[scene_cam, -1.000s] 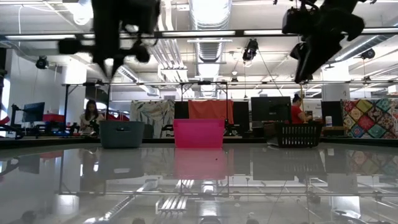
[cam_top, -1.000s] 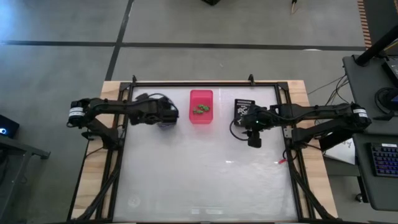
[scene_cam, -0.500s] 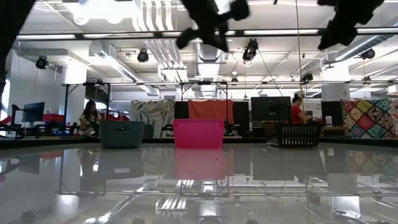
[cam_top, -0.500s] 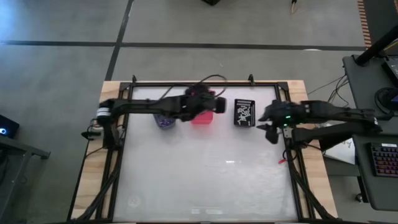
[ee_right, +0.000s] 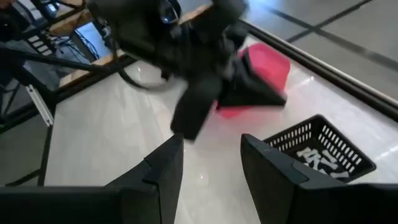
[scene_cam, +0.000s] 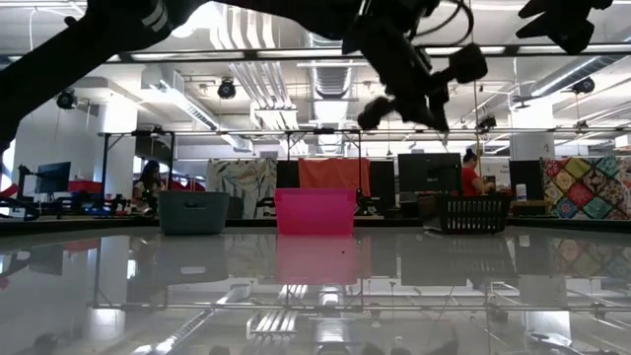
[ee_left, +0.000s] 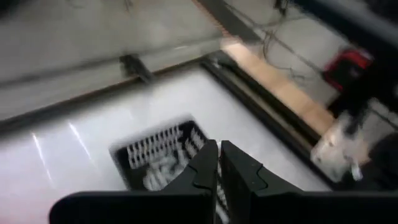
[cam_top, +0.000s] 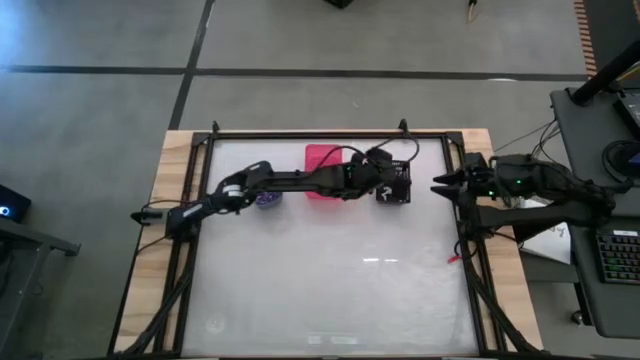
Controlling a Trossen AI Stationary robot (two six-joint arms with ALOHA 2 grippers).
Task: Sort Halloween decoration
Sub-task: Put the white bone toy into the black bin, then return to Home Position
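3 bins stand in a row near the table's point(cam_top: 330, 290) far edge in the high view: blue-grey bin point(cam_top: 267, 198) holding purple trinkets, pink bin point(cam_top: 318, 155), black bin point(cam_top: 397, 192). No loose pieces show on the surface, so sorting appears nearly finished. Left gripper point(cam_top: 388, 180) hangs over the black bin; right gripper point(cam_top: 440, 186) waits at the right edge.
Low view: bins only, contents hidden.
Left wrist view: fingers point(ee_left: 205, 167) pressed together; white trinkets point(ee_left: 163, 170) below, too blurred to make out any long axis.
Right wrist view: jaws spread, empty.

Two dark jointed arms with black cables and white bands.
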